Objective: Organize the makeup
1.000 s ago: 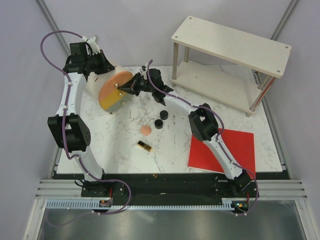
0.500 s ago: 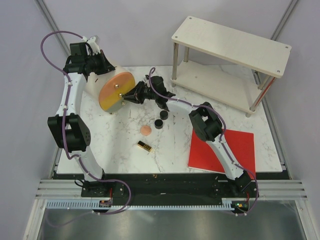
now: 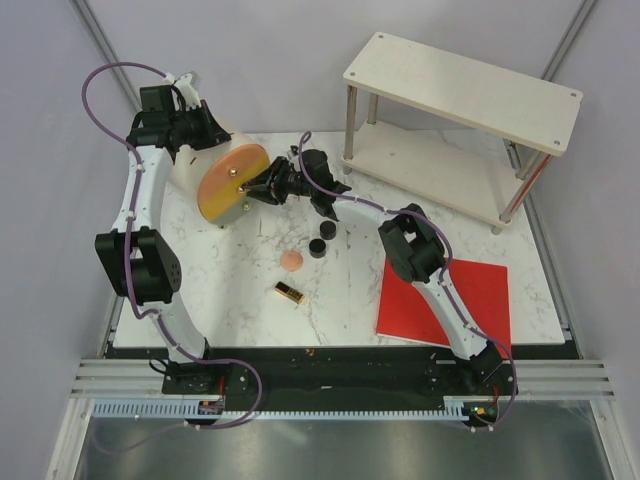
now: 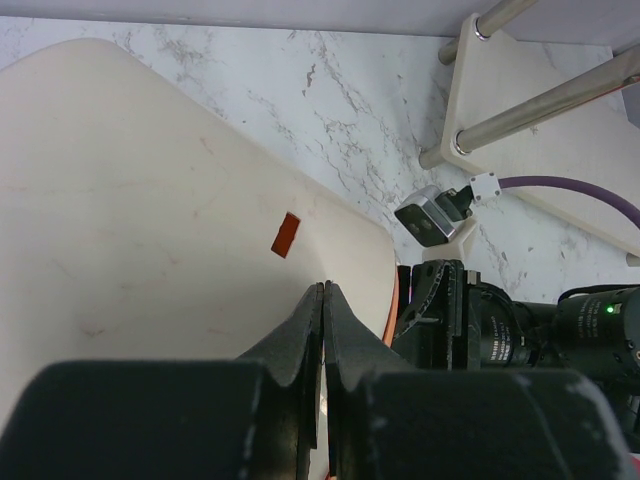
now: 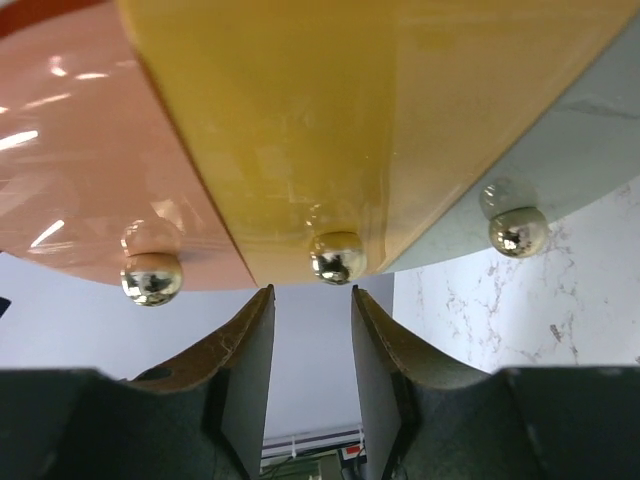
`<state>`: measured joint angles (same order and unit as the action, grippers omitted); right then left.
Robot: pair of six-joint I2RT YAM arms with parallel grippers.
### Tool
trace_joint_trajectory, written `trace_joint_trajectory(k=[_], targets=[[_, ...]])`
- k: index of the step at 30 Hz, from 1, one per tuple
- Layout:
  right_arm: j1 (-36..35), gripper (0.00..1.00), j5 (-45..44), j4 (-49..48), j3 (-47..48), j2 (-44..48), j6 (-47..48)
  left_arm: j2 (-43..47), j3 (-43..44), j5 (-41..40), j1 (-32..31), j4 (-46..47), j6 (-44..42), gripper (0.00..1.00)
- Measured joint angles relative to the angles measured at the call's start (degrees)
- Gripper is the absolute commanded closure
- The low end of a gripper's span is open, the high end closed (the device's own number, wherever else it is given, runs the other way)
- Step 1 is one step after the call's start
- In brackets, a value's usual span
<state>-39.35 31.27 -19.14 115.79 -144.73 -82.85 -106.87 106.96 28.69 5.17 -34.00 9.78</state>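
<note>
The makeup on the marble table (image 3: pixel 230 300) is two round black compacts (image 3: pixel 327 230) (image 3: pixel 317 248), a peach puff (image 3: pixel 291 260) and a gold-and-black lipstick (image 3: pixel 289 292). Behind them stands the orange-yellow round case (image 3: pixel 225 185). My right gripper (image 3: pixel 262 185) is at the case's front. In the right wrist view this gripper (image 5: pixel 311 290) is open, just under the middle gold knob (image 5: pixel 337 256), holding nothing. My left gripper (image 3: pixel 205 135) is at the back of the case. In the left wrist view it (image 4: pixel 324 290) is shut, its tips against the cream shell (image 4: pixel 150 220).
A flat red sheet (image 3: pixel 450 300) lies at the right under my right arm. A two-level wooden shelf (image 3: pixel 460 90) on metal legs stands at the back right. The case front shows pink (image 5: pixel 80 150), yellow (image 5: pixel 300 110) and pale grey (image 5: pixel 540 160) bands, each with a gold knob.
My right gripper has opened near the case's middle knob, staying close to the front. The left gripper and the makeup have not moved.
</note>
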Motion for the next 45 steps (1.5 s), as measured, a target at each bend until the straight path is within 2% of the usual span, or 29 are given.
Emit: trace_joint_trajectory(k=[11,45], targets=[[0.00,0.60,-0.17,0.02,7.10,-3.15,-1.49,0.07,-0.17,0.02,0.00,0.13,0.00,0.92],[0.46,0.52,-0.70,5.40,4.11,-2.14,3.56,0.11,-0.22,0.09,0.00,0.15,0.00,0.92]])
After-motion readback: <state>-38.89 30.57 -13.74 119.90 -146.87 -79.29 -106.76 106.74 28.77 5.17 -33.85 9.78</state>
